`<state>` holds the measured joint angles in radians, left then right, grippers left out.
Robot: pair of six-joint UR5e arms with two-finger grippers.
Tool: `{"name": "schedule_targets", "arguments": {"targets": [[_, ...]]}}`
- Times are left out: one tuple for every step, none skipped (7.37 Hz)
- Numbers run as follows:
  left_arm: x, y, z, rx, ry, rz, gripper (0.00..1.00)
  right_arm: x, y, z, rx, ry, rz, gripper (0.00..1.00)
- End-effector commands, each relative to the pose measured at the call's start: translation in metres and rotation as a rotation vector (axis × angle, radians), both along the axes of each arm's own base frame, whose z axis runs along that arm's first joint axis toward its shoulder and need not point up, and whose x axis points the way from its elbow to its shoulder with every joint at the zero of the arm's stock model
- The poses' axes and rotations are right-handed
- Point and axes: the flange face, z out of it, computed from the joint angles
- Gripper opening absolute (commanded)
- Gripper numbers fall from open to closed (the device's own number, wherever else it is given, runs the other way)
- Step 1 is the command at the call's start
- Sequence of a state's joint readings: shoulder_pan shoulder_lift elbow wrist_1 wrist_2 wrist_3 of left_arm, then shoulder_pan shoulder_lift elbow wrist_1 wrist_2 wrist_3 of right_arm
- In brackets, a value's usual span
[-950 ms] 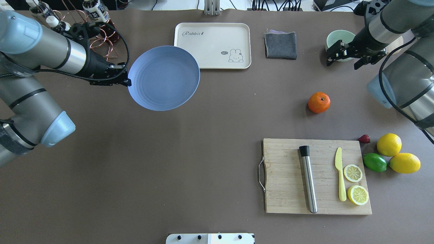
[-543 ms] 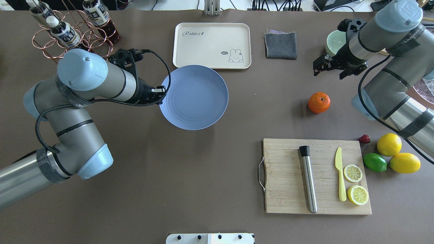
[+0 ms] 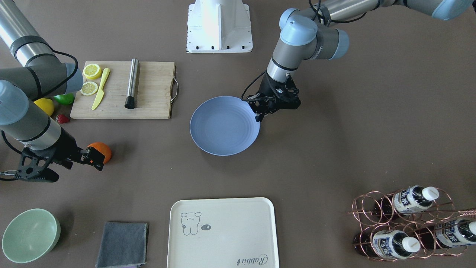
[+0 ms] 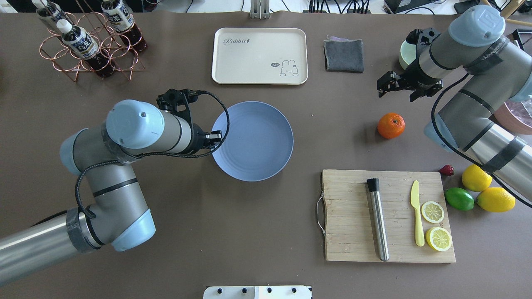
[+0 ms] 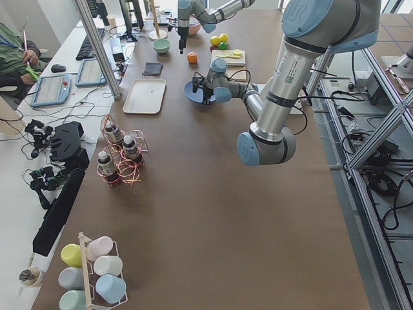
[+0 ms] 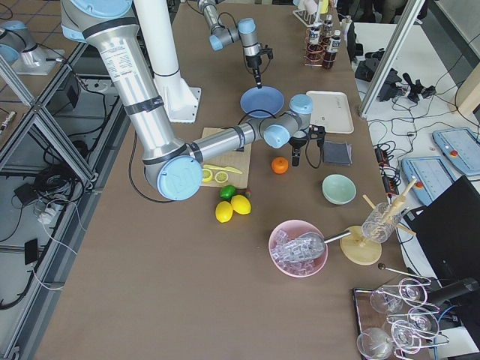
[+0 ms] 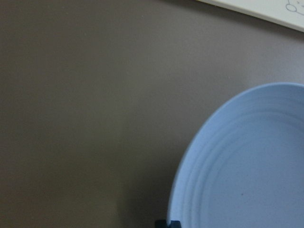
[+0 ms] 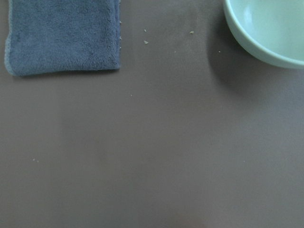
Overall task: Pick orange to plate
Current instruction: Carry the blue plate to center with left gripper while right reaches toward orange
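Left gripper (image 4: 215, 137) clamps plate (image 4: 257, 141) rim; right gripper (image 4: 395, 88) apart; tray (image 4: 259, 54) reads "Rabbit".

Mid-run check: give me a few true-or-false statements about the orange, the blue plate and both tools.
1. The small round orange fruit lies on the brown table, outside the round pale-blue plate. True.
2. The left tool grips that plate's rim. True.
3. The right tool is shut on the orange fruit. False: it is open and holds nothing.
4. The steel cylinder lies on the cream rectangular tray. False: it lies on the wooden cutting board.
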<state>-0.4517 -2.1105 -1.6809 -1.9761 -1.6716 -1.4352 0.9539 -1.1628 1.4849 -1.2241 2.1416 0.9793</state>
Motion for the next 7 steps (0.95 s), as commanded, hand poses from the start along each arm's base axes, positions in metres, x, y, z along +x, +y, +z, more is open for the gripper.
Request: {"name": "schedule_targets", "arguments": {"targets": [[0.015,0.000,-0.003,-0.004,-0.008,-0.013,0.00,0.000,0.003,0.004,-0.007,0.003,-0.001,1.00],[0.005,-0.013,-0.002,-0.004,-0.011,-0.035,0.00,0.001,0.004,0.005,-0.007,0.002,-0.002,1.00],[0.003,-0.023,0.005,-0.011,-0.023,-0.047,0.00,0.001,0.005,0.007,-0.010,0.004,-0.002,1.00],[0.003,-0.025,0.005,-0.015,-0.023,-0.049,0.00,0.002,0.006,0.010,-0.011,0.006,-0.003,1.00],[0.005,-0.023,0.009,-0.014,-0.027,-0.052,0.95,0.003,0.008,0.013,-0.015,0.008,-0.002,1.00],[0.004,-0.023,0.005,-0.006,-0.019,-0.052,0.98,0.003,0.011,0.013,-0.019,0.007,-0.001,1.00],[0.002,-0.025,0.004,-0.004,-0.016,-0.056,0.98,-0.009,0.018,0.016,-0.028,0.010,-0.013,1.00]]}}
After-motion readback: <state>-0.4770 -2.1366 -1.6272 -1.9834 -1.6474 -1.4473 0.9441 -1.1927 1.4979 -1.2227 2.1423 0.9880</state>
